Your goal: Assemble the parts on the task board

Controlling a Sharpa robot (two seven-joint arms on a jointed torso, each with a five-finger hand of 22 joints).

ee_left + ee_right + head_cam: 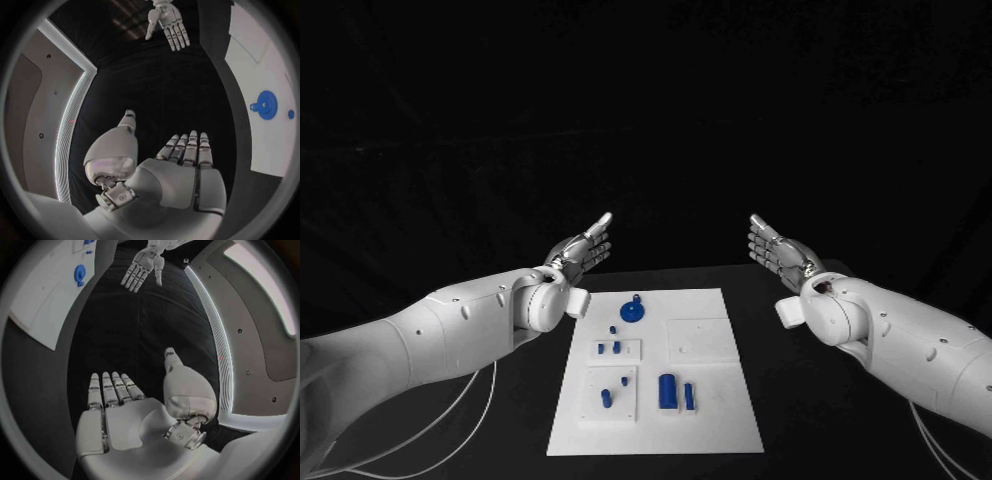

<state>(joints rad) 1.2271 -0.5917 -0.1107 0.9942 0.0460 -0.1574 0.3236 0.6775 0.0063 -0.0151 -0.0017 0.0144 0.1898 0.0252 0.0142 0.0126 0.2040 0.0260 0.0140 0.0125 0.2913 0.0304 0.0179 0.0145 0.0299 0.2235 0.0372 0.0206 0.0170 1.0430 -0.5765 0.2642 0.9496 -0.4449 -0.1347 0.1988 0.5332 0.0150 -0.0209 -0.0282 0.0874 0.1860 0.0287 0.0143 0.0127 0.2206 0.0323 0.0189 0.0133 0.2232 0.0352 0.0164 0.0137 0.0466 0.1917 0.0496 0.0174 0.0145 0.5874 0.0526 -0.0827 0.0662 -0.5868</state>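
white task board (711, 420) lay lower centre on black surface (834, 430), blue parts (666, 390) on it, left robot hand (580, 250) and right robot hand (780, 253) flanked its top, fingers spread, holding nothing

Dim scene, black backdrop; task board (711, 420) bright and evenly lit. Wrist views heavily fisheye-bent with dark circular vignette.

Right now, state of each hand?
Left hand: open, holding nothing.
Right hand: open, holding nothing.
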